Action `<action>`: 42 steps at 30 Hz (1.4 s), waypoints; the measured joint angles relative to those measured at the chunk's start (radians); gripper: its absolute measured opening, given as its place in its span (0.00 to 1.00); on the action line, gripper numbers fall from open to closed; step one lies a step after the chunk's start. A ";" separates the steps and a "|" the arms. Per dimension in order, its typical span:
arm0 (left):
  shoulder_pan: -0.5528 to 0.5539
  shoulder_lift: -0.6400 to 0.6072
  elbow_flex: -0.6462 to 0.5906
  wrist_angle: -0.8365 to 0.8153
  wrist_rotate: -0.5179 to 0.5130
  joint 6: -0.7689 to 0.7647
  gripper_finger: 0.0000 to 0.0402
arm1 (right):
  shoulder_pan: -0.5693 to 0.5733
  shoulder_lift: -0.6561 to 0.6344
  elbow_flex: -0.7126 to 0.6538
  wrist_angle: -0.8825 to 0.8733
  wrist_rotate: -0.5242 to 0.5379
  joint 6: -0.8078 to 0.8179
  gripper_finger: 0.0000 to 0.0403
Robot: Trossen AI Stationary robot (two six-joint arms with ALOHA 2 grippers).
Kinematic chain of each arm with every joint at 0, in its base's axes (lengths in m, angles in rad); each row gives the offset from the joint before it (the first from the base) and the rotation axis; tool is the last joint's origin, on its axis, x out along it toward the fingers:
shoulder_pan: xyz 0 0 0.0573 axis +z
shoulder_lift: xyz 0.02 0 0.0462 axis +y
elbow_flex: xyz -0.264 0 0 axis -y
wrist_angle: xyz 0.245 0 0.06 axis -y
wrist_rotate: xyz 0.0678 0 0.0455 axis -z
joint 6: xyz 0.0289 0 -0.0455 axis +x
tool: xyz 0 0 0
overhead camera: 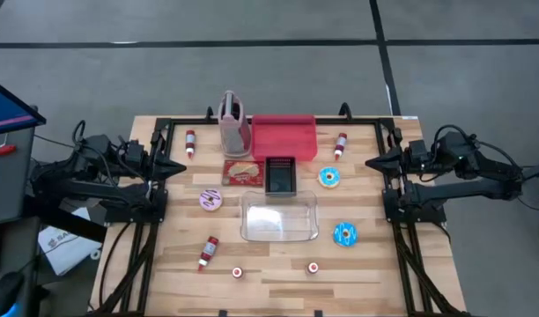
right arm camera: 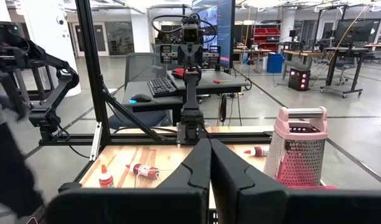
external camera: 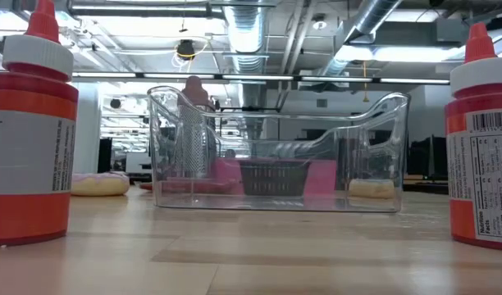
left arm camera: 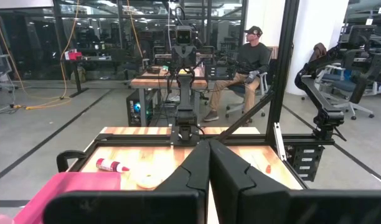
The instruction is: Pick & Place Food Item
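Left hand [overhead camera: 175, 167] and right hand [overhead camera: 372, 162] rest closed at opposite edges of the surface [overhead camera: 164, 273], holding nothing. Three doughnuts lie around the clear bin [overhead camera: 279, 217]: pink [overhead camera: 210, 201], blue [overhead camera: 329, 177], blue [overhead camera: 344, 234]. From table height, the bin and bottles [external camera: 28, 131] partly block them.

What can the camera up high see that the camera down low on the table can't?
Only the high view shows both arms, the left gripper and right gripper parked at the table's sides, plus two blue donuts.

Only the low view shows the ceiling pipes.

Both show the clear bin and the pink donut.
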 joint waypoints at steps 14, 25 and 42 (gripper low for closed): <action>0.000 0.051 -0.031 0.349 -0.044 -0.142 0.00 | 0.000 0.000 0.000 0.000 0.000 0.000 0.00; 0.002 0.134 -0.031 0.944 -0.074 -0.278 0.00 | 0.000 0.000 0.000 0.000 0.000 0.000 0.00; 0.001 0.271 -0.031 0.987 -0.165 -0.345 0.00 | -0.009 0.074 -0.022 0.515 0.061 0.367 0.00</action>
